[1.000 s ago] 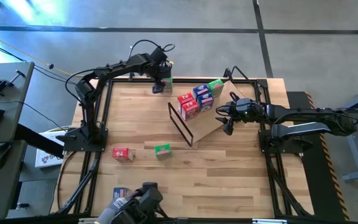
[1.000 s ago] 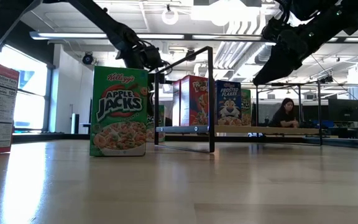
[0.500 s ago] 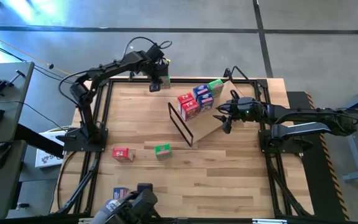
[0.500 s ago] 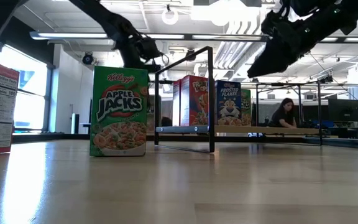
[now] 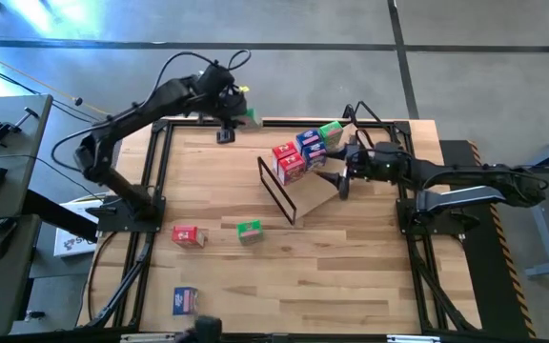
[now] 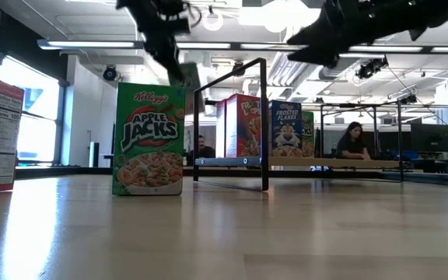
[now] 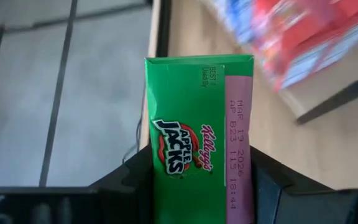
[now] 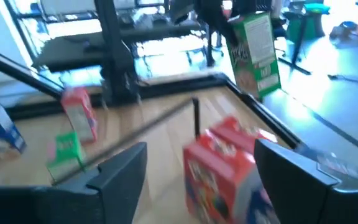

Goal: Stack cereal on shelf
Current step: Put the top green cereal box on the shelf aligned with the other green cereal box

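The left claw [image 5: 234,107] grips a green cereal box [image 7: 194,134] in the air above the far left edge of the bench [image 5: 351,276], its two dark fingers [image 7: 132,180] clamped on the broad faces of the carton. The left wrist view shows the box's long axis running straight out from between the fingers, the top flap facing the wrist camera.

The shelf [image 5: 317,195], a slanted plywood board with a black wire frame, sits near the middle of the far half of the bench, toward the right arm's side. From the held box it lies well apart, across the bench toward the right arm. Five boxes are lined up on it: two red boxes [image 5: 289,162], two blue boxes [image 5: 312,148] and a second green box [image 5: 331,131], touching or nearly touching in a row.

The right claw [image 5: 339,176] hovers just beside that row, over the board, fingers spread and empty; the right wrist view shows the red boxes between them but not gripped. The right arm is nearer the shelf, though only the left arm carries a box.

Judged from this layout, the carry must travel toward the right arm's side, and the row's free end beside the red boxes looks like the likely slot.

Three more boxes stand unshelved on the near half of the bench: a red one [image 5: 188,235], a green one [image 5: 249,229] and a blue one [image 5: 185,300].
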You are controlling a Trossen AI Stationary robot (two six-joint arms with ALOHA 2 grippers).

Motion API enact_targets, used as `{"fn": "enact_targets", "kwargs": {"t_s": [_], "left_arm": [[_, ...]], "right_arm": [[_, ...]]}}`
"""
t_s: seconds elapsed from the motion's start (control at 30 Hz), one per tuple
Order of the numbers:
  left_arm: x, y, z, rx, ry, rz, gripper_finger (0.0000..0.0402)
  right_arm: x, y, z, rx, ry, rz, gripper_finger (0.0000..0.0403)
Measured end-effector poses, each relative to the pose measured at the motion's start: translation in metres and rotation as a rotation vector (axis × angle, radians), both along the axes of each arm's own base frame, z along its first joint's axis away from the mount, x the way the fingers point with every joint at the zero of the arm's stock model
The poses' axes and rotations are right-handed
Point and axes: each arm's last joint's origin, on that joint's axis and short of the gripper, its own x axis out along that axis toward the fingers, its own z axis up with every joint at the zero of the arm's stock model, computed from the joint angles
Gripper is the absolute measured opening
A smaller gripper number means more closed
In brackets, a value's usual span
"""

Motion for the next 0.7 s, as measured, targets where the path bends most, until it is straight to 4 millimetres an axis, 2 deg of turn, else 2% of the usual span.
{"fn": "enact_targets", "kwargs": {"t_s": [0.13,0.3,0.5,0.7], "left_arm": [[0.007,-0.029,0.012,0.009,-0.043,-0.074,0.0155],[0.018,-0.054,0.015,-0.002,-0.065,-0.138,0.0155],[0.027,-0.071,0.017,-0.006,-0.085,-0.188,0.0155],[0.029,-0.076,0.017,-0.020,-0.091,-0.186,0.0155]], "right_arm": [[0.019,-0.004,0.021,-0.018,-0.028,0.009,0.0291],[0.052,-0.013,0.039,-0.031,-0.008,0.064,0.0291],[0.096,-0.024,0.045,-0.076,0.075,0.084,0.0291],[0.122,-0.031,0.058,-0.142,0.085,0.073,0.0291]]}}
